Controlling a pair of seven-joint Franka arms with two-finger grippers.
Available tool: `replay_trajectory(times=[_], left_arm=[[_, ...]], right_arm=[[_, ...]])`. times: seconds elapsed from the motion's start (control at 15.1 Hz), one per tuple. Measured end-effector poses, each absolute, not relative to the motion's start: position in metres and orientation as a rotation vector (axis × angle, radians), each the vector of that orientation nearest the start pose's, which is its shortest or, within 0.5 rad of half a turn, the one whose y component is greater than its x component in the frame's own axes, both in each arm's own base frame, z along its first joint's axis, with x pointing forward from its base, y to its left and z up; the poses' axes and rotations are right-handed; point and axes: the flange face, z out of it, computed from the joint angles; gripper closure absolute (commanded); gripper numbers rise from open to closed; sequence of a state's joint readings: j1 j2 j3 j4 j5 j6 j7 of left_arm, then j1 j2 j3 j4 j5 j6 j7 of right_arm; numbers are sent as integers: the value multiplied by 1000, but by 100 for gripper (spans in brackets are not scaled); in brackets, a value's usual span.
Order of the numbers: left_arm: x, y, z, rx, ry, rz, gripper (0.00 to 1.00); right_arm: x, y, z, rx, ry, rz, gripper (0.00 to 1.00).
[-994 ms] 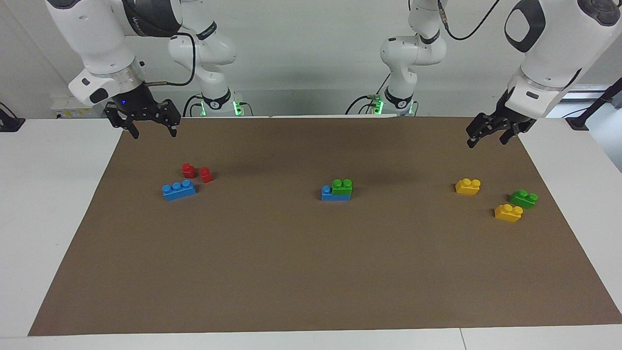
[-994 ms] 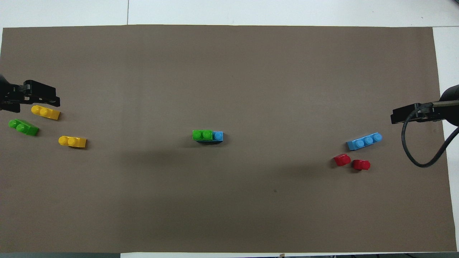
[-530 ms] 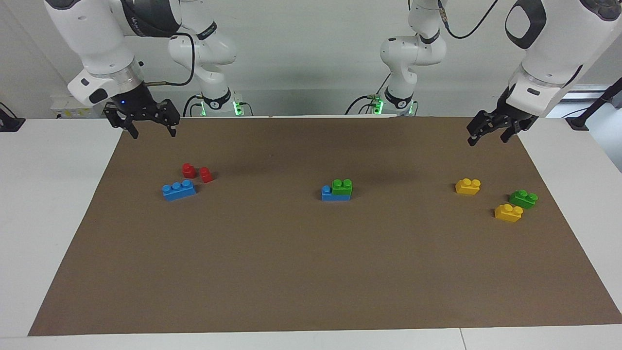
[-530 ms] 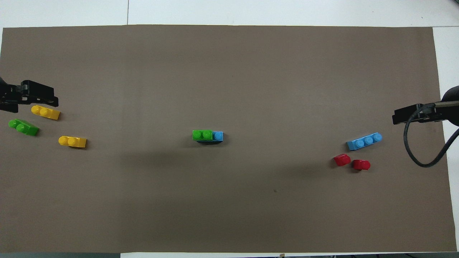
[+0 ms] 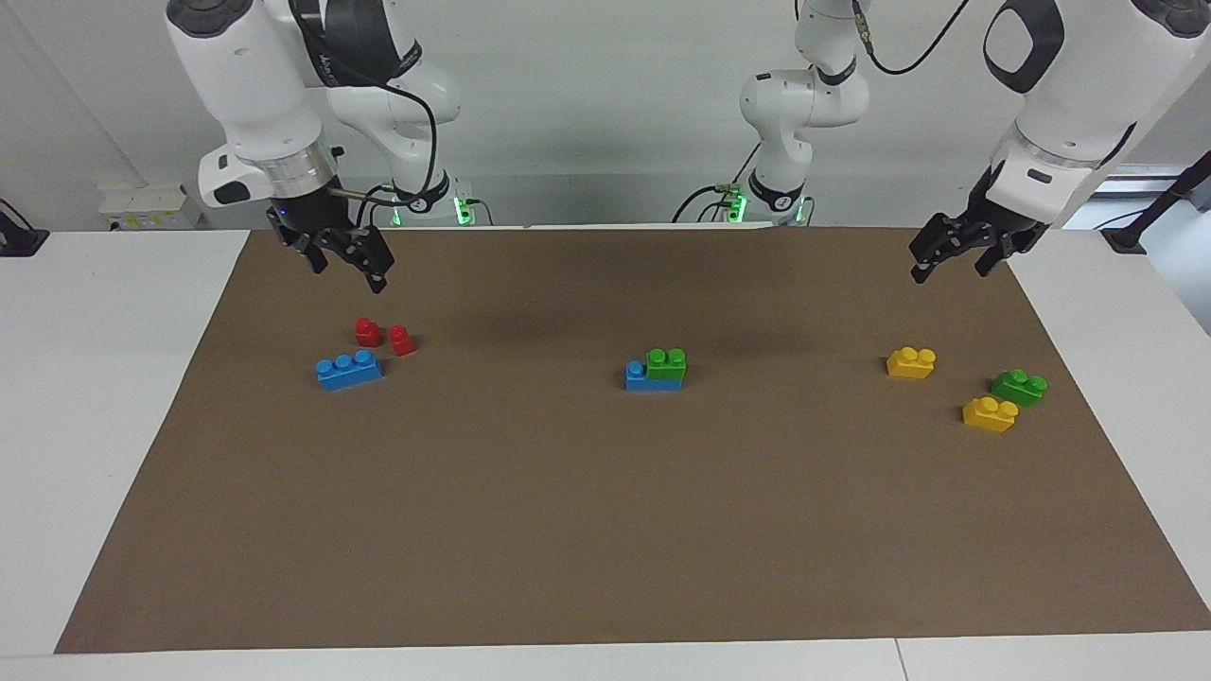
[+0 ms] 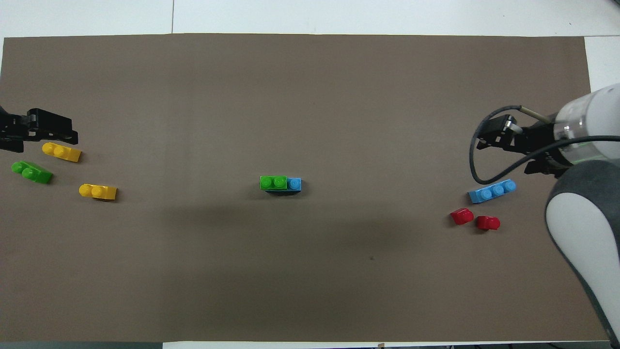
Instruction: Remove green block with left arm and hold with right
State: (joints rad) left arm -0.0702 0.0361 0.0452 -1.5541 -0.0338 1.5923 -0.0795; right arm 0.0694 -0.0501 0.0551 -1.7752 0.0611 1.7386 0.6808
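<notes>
Green block (image 5: 667, 368) sits stacked on a blue brick (image 5: 643, 377). Both claws, left (image 5: 951, 260) at 2 o'clock, right (image 5: 348, 268) at 10, hang open, empty.

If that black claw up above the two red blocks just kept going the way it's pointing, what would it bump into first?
Probably the bare mat: the right gripper points down clear of the red blocks, tilted toward the table's middle. Depth is unclear.

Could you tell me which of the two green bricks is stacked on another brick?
The green block at mid-table sits on a blue brick; the darker green brick lies alone.
</notes>
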Motion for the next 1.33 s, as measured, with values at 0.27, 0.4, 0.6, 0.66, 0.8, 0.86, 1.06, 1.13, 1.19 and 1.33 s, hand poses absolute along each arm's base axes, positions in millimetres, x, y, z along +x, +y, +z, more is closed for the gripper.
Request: replay_trajectory(times=[0.27, 0.4, 0.6, 0.66, 0.8, 0.86, 1.06, 1.13, 1.19, 1.33], left_arm=[[567, -18, 614, -3172, -110, 1, 0], [566, -20, 611, -3169, -176, 13, 0], [560, -33, 605, -3157, -307, 40, 0], [557, -41, 602, -3149, -365, 52, 0], [549, -63, 597, -3128, -494, 71, 0], [545, -75, 594, -3116, -563, 74, 0], [531, -108, 582, -3063, -794, 74, 0], [527, -118, 577, -3044, -872, 65, 0], [523, -126, 572, -3023, -959, 52, 0], [519, -141, 567, -2979, -1160, 23, 0]], right_arm=[[559, 119, 525, -2795, 1203, 129, 4], [567, 142, 500, -2706, 1332, 187, 4], [578, 170, 474, -2526, 1507, 261, 4], [580, 179, 467, -2482, 1558, 274, 4], [583, 194, 457, -2381, 1635, 323, 4], [584, 200, 454, -2337, 1664, 340, 4], [586, 213, 446, -2226, 1731, 392, 5], [586, 217, 442, -2188, 1744, 411, 5], [586, 222, 437, -2157, 1752, 422, 5], [582, 237, 423, -2126, 1775, 432, 5]])
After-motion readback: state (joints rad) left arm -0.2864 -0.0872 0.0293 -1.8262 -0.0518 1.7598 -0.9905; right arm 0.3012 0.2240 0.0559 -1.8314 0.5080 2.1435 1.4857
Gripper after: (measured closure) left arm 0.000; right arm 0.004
